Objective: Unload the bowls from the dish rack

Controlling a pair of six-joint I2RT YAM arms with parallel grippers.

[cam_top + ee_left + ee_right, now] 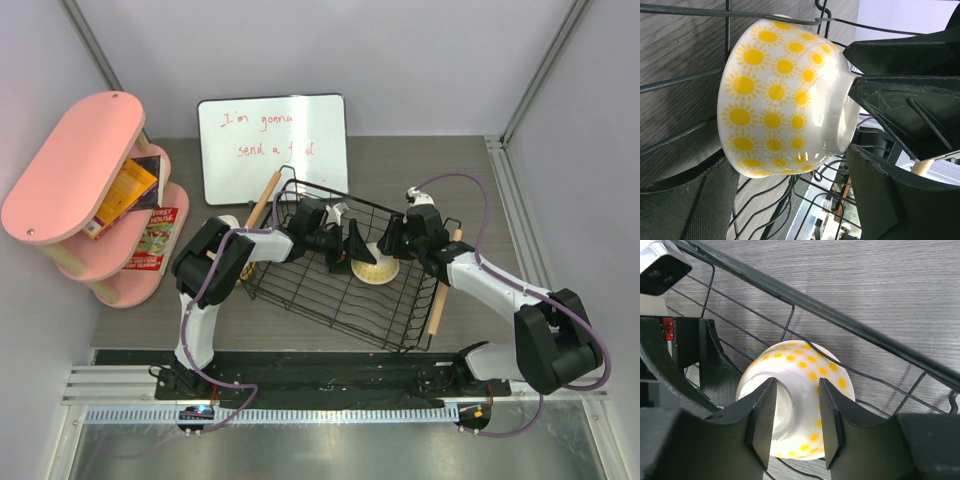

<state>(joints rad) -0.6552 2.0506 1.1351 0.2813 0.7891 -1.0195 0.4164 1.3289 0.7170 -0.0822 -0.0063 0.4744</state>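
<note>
Grey counter (460, 190) carried the dish rack (300, 295); inside, the right pincer (796, 390) straddled the foot of the sun-patterned bowl (380, 270), grip unclear, while the left pincer (348, 245) gaped wide alongside.

We see our gripper (796, 390) astride the foot of an upturned, sun-patterned bowl (805, 362) lying in the rack (790, 296), grey table (890, 290) beneath the wires.

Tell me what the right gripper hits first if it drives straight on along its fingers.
The upturned sun-patterned bowl in the dish rack. The right gripper points at the bowl's foot with its jaws open around it, so contact would probably come almost at once. The remaining gap is hard to judge.
</note>
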